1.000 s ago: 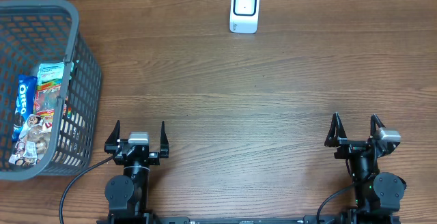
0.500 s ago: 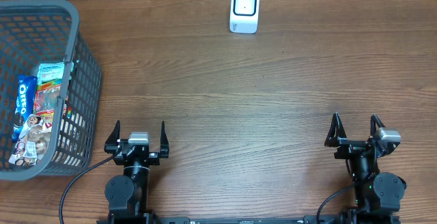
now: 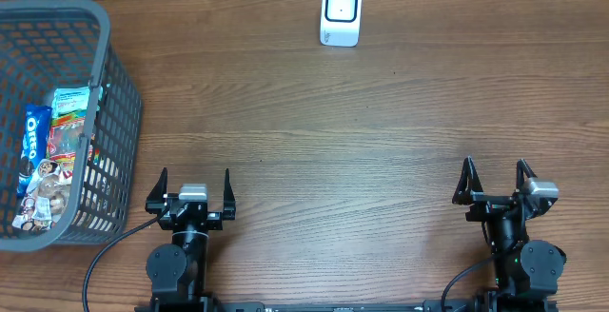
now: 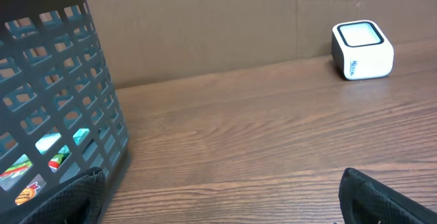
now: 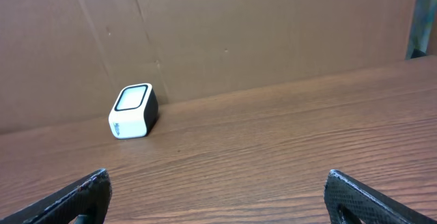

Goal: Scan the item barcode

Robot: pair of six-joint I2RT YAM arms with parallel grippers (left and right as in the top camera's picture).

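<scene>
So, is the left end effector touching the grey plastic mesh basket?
Apart. The overhead view shows a strip of bare wooden table between the left end effector and the grey plastic mesh basket.

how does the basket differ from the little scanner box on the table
The basket is dark grey with open lattice walls; the scanner is a solid white box with a dark-framed face. The basket is far bigger than the scanner. The basket sits at the left edge of the table and holds snack packets; the scanner stands at the far edge, holding nothing. Both rest on the wooden table.
</scene>
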